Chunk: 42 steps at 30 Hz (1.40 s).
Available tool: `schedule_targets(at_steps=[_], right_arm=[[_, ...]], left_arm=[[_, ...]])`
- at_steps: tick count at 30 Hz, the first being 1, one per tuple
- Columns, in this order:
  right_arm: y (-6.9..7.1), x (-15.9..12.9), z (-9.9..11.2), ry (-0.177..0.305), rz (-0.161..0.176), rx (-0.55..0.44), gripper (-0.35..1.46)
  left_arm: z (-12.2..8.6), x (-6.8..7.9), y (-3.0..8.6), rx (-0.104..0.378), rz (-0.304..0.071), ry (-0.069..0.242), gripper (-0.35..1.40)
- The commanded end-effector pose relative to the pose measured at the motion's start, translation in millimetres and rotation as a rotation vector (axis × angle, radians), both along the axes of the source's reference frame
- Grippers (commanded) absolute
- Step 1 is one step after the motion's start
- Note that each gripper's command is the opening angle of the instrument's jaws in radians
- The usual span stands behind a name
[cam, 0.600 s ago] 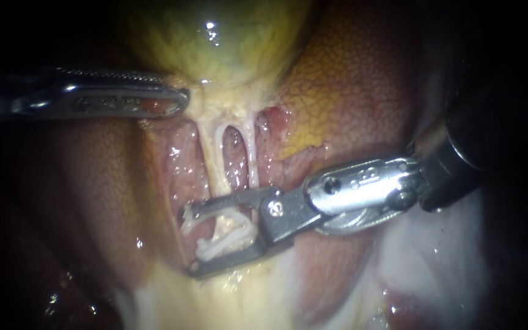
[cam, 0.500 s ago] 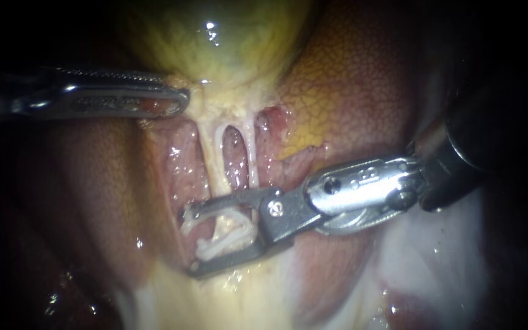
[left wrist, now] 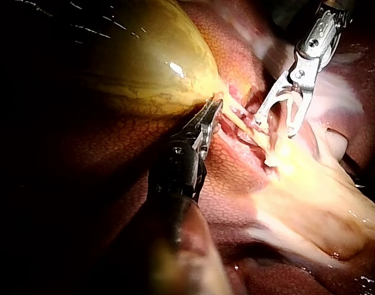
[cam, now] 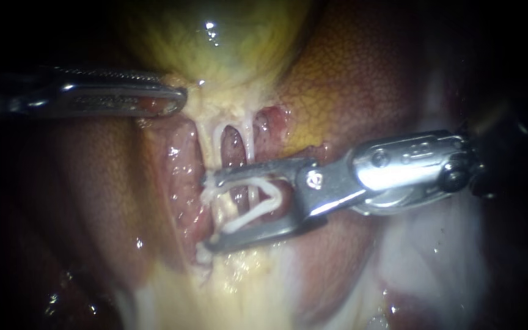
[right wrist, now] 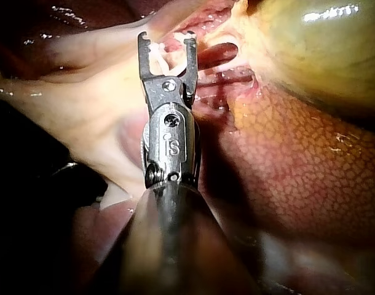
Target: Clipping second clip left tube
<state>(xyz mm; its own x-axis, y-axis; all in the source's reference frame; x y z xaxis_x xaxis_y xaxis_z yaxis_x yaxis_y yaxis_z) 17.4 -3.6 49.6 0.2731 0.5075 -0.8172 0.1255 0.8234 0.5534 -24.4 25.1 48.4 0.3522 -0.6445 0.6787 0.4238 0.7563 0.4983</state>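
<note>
Two pale tubes, the left tube [cam: 210,143] and the right tube [cam: 250,135], hang from the neck of the yellow-green gallbladder [cam: 227,36]. My right instrument [cam: 208,214] comes in from the right with its jaws open. They straddle the tubes low down, and a white V-shaped clip [cam: 263,206] lies inside them. Whether one tube or both lie within the clip is unclear. My left instrument [cam: 178,101] is shut on the gallbladder's neck, beside the top of the tubes. The left wrist view shows that grip [left wrist: 211,114] and the open right instrument [left wrist: 275,126]. The right wrist view shows the open jaws [right wrist: 166,38] against pale strands.
Mottled red-brown liver [cam: 362,79] surrounds the tubes on both sides. Pale yellow fatty tissue [cam: 245,287] spreads below the right instrument's jaws. Whitish membrane [cam: 423,256] lies under the right instrument's shaft.
My right instrument has shifted up along the tubes toward the gallbladder and drawn back a little to the right, jaws still open around the clip. The left instrument has held its place.
</note>
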Motion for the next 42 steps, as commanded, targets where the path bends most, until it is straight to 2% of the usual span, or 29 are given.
schedule_targets(at_steps=[1,7,17,28,36,42], right_arm=[[0.0,-0.1,0.1,0.003,-0.003,-0.006,0.41],[-0.3,-0.6,1.1,-0.002,-0.002,0.005,0.41],[-1.4,-0.7,5.1,-0.038,-0.01,0.018,0.41],[-1.2,-0.6,8.2,-0.044,-0.011,0.041,0.41],[-0.6,-0.4,9.0,-0.045,-0.021,0.067,0.41],[-0.4,0.9,9.1,0.022,-0.025,0.135,0.41]], left_arm=[[0.0,0.0,0.0,0.0,0.0,0.0,-0.35],[0.0,0.1,0.0,0.0,0.0,0.0,-0.35],[0.0,0.2,0.0,-0.001,-0.001,0.001,-0.35],[0.0,0.2,0.0,-0.001,-0.001,0.001,-0.35],[0.0,0.2,0.0,-0.002,-0.001,0.001,-0.35],[0.1,0.2,0.0,-0.002,-0.001,0.001,-0.35]])
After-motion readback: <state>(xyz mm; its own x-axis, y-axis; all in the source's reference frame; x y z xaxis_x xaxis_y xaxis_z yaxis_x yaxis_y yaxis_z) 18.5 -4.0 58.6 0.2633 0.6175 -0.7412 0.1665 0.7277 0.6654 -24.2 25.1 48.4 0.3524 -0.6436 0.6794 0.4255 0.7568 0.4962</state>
